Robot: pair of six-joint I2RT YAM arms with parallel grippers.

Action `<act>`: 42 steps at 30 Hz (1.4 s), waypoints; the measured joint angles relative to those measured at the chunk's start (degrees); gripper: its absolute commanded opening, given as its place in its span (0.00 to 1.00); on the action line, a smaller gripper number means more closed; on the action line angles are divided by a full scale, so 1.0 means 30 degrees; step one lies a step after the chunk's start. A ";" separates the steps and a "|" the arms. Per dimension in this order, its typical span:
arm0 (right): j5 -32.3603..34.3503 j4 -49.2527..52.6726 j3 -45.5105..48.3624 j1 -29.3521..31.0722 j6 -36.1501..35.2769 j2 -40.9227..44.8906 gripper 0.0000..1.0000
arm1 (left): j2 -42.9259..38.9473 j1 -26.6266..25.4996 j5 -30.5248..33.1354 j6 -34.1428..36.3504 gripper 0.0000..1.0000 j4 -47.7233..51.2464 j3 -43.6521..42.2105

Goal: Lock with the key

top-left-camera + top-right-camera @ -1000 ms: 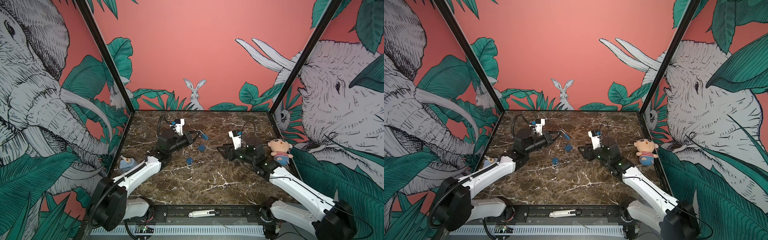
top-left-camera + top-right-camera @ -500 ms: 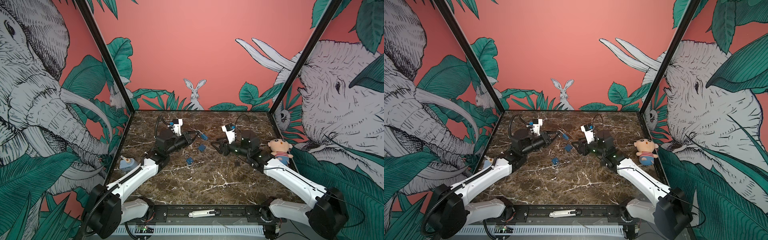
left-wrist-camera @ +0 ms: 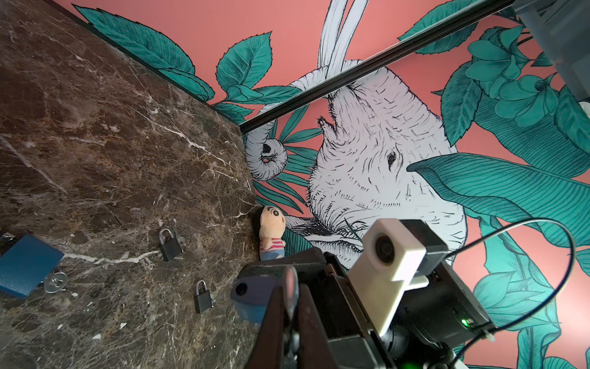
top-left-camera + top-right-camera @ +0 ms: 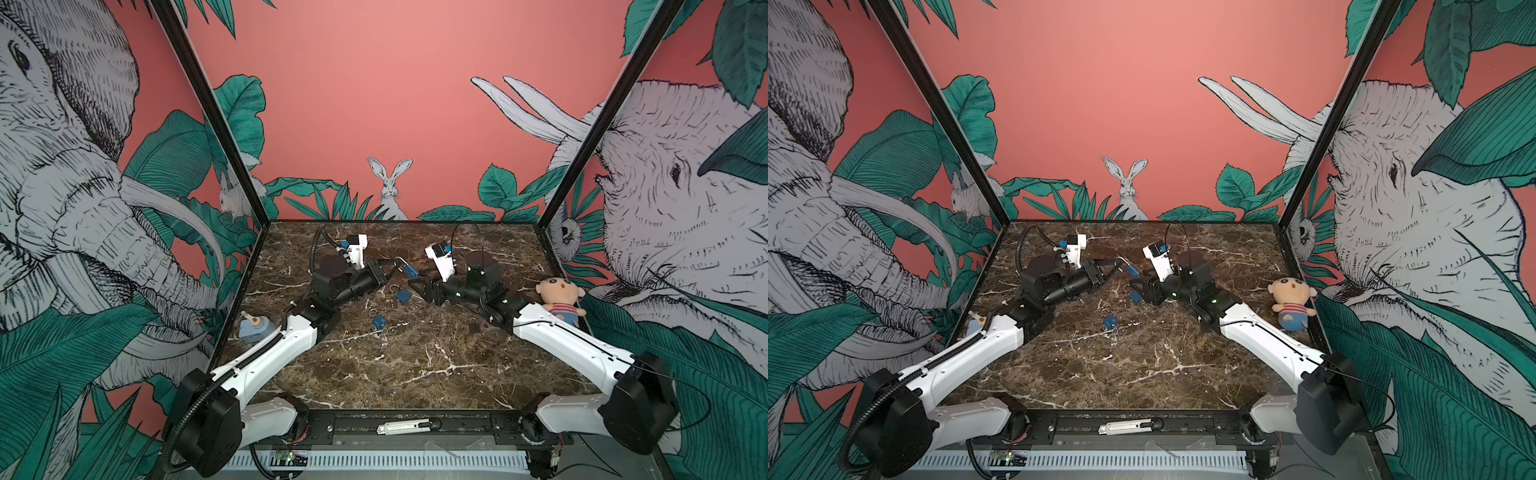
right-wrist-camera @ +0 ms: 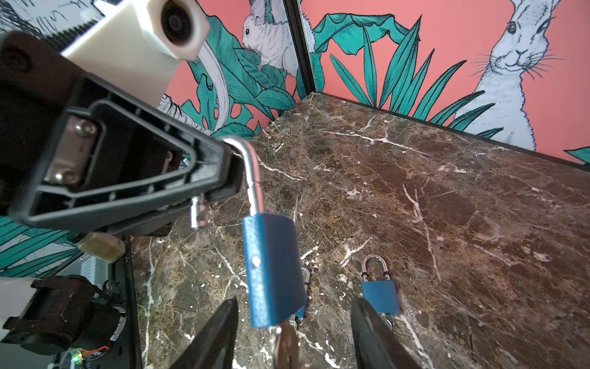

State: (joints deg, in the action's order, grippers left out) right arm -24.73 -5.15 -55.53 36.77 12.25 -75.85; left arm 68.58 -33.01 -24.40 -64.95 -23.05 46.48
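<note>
In both top views, the left end effector point(image 4: 394, 265) is clamping shut on the shackle of a blue padlock point(image 4: 411, 271) above the surface point(image 4: 415, 365), with the right end effector point(image 4: 415, 284) hovering just beside it and two more blue padlocks point(image 4: 403, 295) lying below. The left wrist view is showing two black padlocks point(image 3: 170, 244). In the right wrist view, the key point(image 5: 285, 346) is sitting in the held padlock's base between half-open jaws gripping nothing; they should be closing squarely on its head before turning.
</note>
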 measured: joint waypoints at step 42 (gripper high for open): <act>-0.0219 0.0095 -0.1508 0.0211 -0.0583 -0.1239 0.00 | 0.0495 -0.0109 0.0350 -0.0597 0.00 -0.0357 0.0036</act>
State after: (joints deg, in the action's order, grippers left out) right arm -25.39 -4.86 -60.05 37.41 10.50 -79.57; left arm 70.06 -33.34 -23.35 -66.74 -24.12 46.59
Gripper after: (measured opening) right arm 0.146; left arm 0.092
